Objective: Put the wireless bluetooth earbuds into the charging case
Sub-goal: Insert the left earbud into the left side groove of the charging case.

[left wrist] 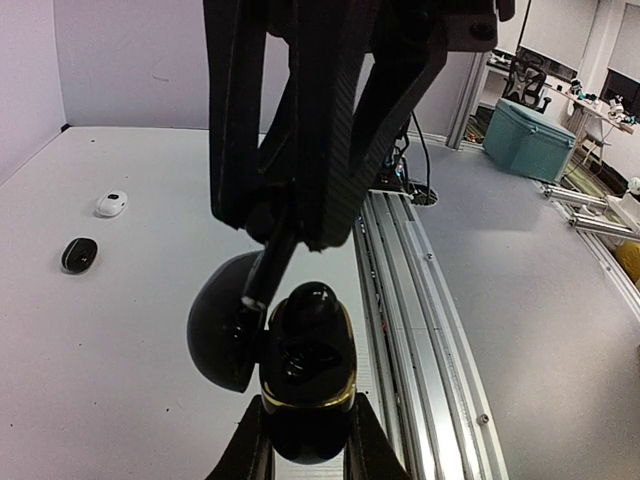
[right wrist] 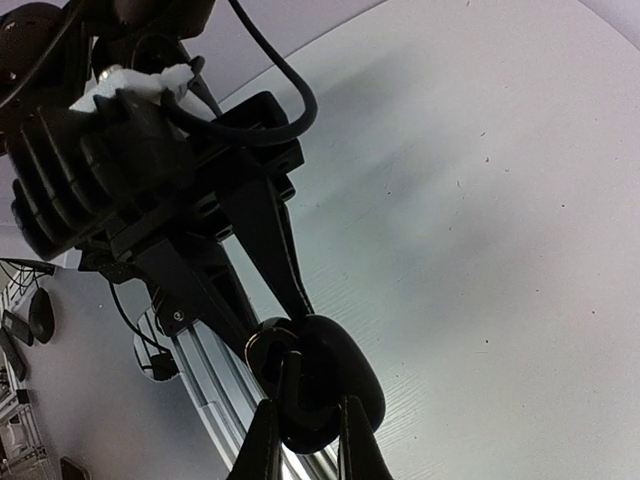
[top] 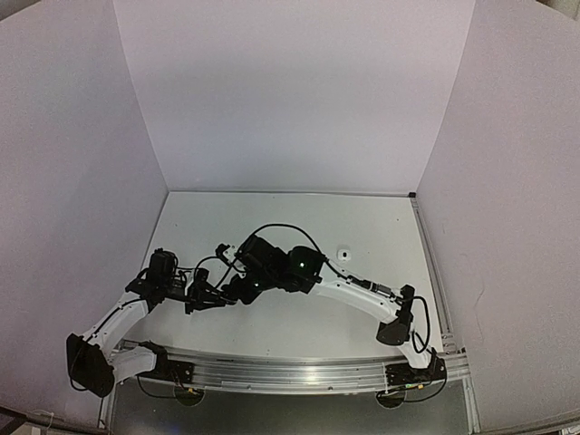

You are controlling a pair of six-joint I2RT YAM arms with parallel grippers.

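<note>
Two arms, left [top: 118,319] and right [top: 355,295], meet over the surface [top: 362,217]. The left fingers [left wrist: 365,455] clamp an open black charging case [left wrist: 310,350]. Only the left wrist view shows a black pebble [left wrist: 79,254] near the white pebble [left wrist: 111,203]. The right fingers [right wrist: 262,445] pinch a black earbud [left wrist: 262,285] at the held case's mouth.

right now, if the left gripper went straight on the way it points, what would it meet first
The right gripper, most likely. The left gripper is shut on the open charging case, and the right gripper hangs just ahead, holding a black earbud to it. Depth is unclear.
</note>
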